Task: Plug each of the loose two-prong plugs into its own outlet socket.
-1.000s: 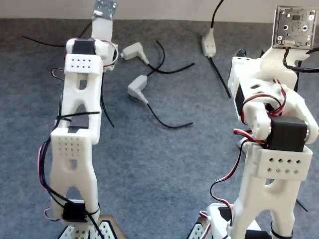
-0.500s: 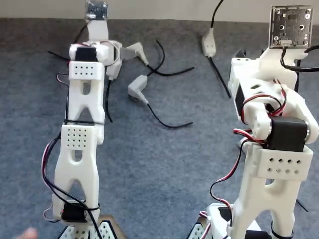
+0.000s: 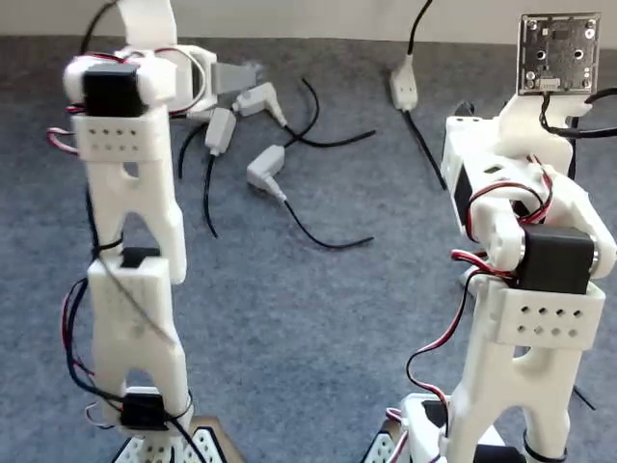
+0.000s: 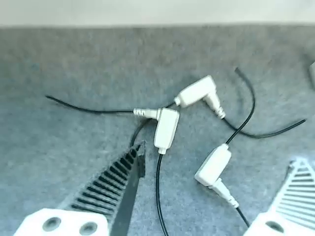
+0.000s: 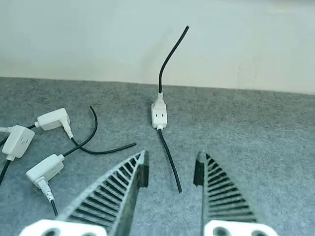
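Observation:
Three white cable ends lie on the grey carpet at the far left: an angled plug [image 3: 258, 97] [image 4: 197, 92] [image 5: 51, 118], a second plug [image 3: 265, 166] [image 4: 213, 164] [image 5: 44, 168], and a blocky piece [image 3: 220, 128] [image 4: 166, 127] [image 5: 18, 140] with black cable at both ends. A white outlet piece [image 3: 405, 85] [image 5: 158, 114] lies apart by the far wall. My left gripper [image 4: 217, 155] is open wide, held above the second plug. My right gripper [image 5: 171, 156] is open, short of the outlet piece, over its black cable. Neither holds anything.
Black cables [image 3: 328, 135] loop and cross between the plugs. A pale wall [image 5: 157, 39] bounds the carpet's far edge. The left arm [image 3: 125, 193] stands tall at the left, and the right arm [image 3: 521, 251] fills the right side. Bare carpet [image 3: 318, 328] lies between them.
The left arm has risen and swung left, uncovering the blocky white piece beside the angled plug. The right arm has hardly moved.

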